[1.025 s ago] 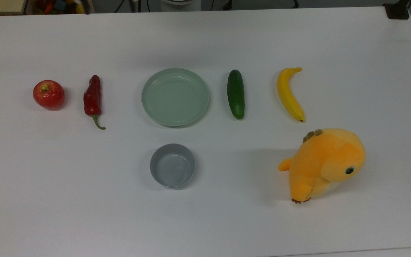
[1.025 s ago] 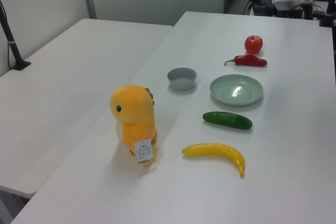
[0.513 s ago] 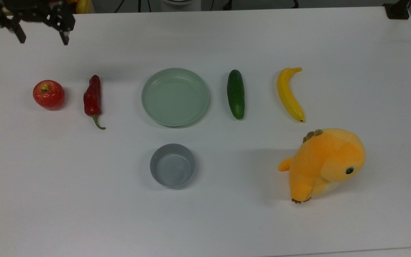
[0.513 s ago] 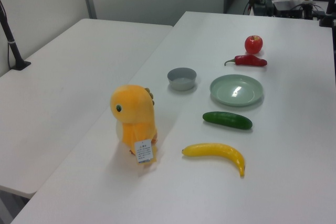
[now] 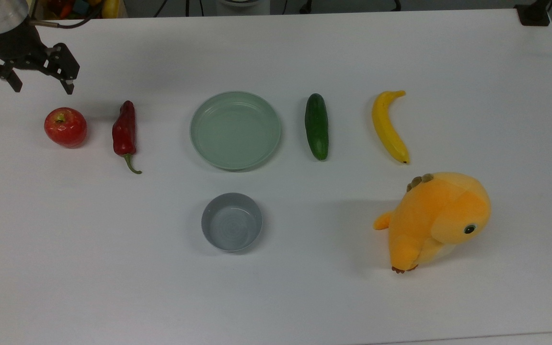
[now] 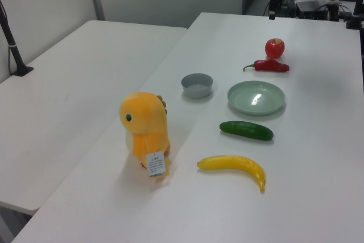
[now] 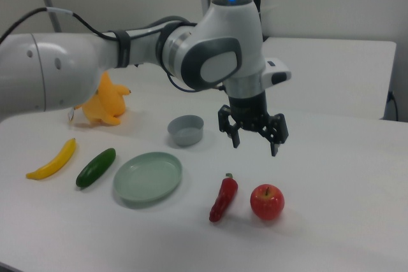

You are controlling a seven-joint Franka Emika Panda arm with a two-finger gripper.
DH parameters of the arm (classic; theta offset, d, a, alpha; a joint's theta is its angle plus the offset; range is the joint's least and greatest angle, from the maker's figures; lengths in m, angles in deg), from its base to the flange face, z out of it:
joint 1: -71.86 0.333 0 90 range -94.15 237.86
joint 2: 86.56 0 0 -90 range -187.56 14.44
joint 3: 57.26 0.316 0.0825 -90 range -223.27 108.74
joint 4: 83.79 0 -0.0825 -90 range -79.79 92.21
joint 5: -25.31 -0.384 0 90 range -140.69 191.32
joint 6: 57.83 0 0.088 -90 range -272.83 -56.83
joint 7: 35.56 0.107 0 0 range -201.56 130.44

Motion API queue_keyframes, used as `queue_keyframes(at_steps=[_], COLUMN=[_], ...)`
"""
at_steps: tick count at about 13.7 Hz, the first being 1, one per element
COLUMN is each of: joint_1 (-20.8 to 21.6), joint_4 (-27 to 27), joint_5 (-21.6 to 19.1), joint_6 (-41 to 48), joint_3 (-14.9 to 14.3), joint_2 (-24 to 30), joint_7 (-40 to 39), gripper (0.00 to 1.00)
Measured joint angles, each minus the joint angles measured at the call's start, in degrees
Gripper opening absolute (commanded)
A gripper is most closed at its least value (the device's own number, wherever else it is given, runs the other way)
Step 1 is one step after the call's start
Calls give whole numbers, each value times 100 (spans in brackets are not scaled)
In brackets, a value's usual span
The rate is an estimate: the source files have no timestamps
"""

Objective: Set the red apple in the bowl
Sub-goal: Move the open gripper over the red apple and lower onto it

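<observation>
White table [image 5: 304, 297], a second white table [image 6: 62, 101] alongside in the left view. Pale green plate [image 5: 235, 130] empty; grey bowl [image 5: 232, 222] empty, just below the plate in the top view. Orange plush toy [image 5: 436, 221], banana [image 5: 389, 126], cucumber [image 5: 316, 126], red chilli pepper [image 5: 125, 130]. Red apple [image 5: 65, 126] on the table at the top view's far left, beside the chilli. Gripper [image 5: 42, 88] above it, fingers spread, holding nothing.
</observation>
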Motion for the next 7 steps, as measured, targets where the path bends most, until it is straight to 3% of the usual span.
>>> queue_keyframes(at_steps=[7], joint_1=[-21], joint_4=[249], joint_5=[133], joint_6=[-438], joint_3=[-4], joint_2=[-443], joint_7=[-233], gripper=[100])
